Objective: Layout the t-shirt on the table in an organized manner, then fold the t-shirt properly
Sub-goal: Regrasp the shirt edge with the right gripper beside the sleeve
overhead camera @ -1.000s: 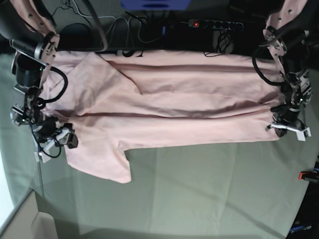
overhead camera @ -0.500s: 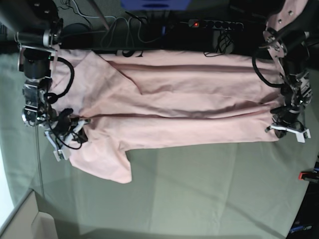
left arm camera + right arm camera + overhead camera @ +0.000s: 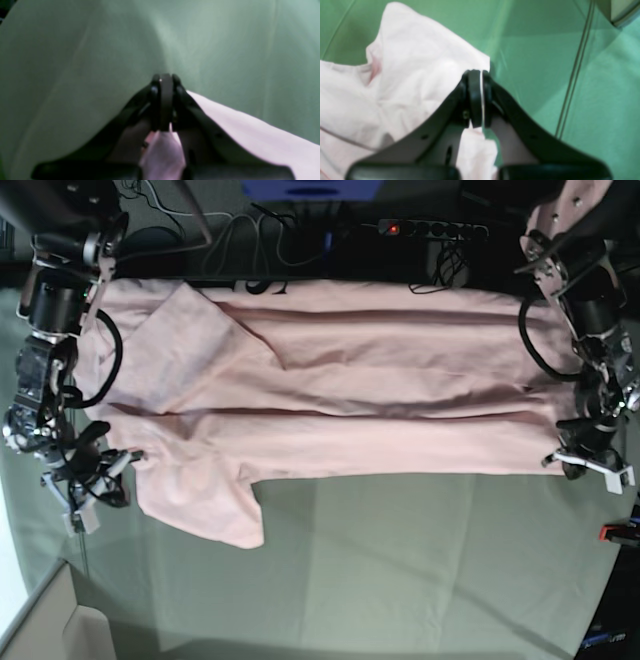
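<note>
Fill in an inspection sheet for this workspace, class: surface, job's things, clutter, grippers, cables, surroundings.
Surface: table, pale grey-green cloth with faint creases.
Job's things: t-shirt, pink, spread along the far side, wrinkled, one sleeve pointing toward the near edge.
Clutter: nothing seen on the cloth.
Grippers: left gripper shut on t-shirt edge; right gripper shut, empty, above t-shirt edge.
Cables: black cables behind the table; power strip with a red light.
Surroundings: red clamp at the table edge.

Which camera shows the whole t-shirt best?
The base view: the t-shirt lies spread across the table, sleeve and hem visible. The left wrist view shows only a pink corner pinched in the left pincer; the right wrist view shows a crumpled edge below the empty right pincer.
</note>
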Motion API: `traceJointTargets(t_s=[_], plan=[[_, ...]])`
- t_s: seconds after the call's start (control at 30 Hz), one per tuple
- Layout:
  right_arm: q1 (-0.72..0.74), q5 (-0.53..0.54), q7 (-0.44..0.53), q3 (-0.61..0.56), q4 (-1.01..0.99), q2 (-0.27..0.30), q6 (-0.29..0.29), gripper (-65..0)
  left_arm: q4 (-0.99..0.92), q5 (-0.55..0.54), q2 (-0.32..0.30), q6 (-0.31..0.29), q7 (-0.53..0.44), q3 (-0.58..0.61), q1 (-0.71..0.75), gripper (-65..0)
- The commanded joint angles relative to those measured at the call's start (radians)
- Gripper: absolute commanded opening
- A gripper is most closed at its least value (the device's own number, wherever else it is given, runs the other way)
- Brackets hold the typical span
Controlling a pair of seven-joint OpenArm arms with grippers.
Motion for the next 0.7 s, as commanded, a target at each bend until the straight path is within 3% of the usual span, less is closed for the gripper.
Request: traceJointTargets(t_s=[0.0, 0.1, 0.33, 0.43, 0.67], plan=[[0.021, 0.012, 0.022, -0.002, 0.01, 0.01, 0.007, -65.0, 0.011, -0.013, -0.013, -0.004, -0.016, 0.0, -0.018, -64.9], [0.029, 0.011, 0.022, -0.019, -0.079, 0.016, 0.007, -62.2, 0.01, -0.016, -0.011, -0.004, -0.016, 0.0, -0.017, -64.9], [0.053, 0.011, 0.031, -0.027, -0.228, 0.03, 0.007, -32.7, 0.01, -0.024, -0.008, -0.004, -0.019, 0.004, 0.005, -64.9], [0.05, 0.011, 0.031, -0.027, -0.229, 0.031, 0.007, -25.2, 0.01, -0.024, -0.008, -0.004, -0.019, 0.001, 0.012, -64.9], [0.05, 0.011, 0.031, -0.033, -0.264, 0.031, 0.007, -22.8, 0.01, -0.024, -0.008, -0.004, -0.021, 0.0, 0.023, -64.9]])
